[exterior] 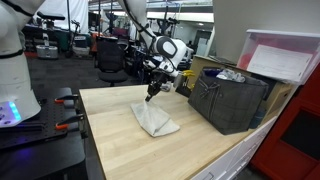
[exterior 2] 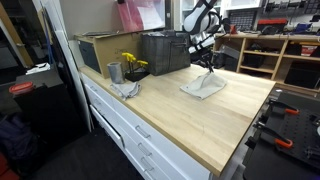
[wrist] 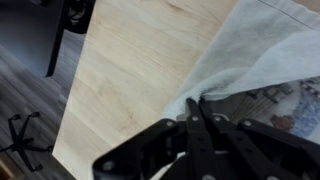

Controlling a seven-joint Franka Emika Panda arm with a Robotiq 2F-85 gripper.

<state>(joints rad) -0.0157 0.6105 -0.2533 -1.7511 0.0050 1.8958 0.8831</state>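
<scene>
Gripper (exterior: 151,95) is squeezed tight on what looks like a corner of the white cloth (exterior: 156,121), holding it up a bit. Most of the cloth lies on the table (exterior: 110,140).

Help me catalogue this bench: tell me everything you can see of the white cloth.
The cloth is white, soft-looking fabric, creased and partly folded. It lies on the pale wooden table, near the middle, with one corner raised into a peak. The jaws are shut on that corner, seen close up in the wrist view, while the rest of it rests flat on the wood. Nothing else touches it.
</scene>
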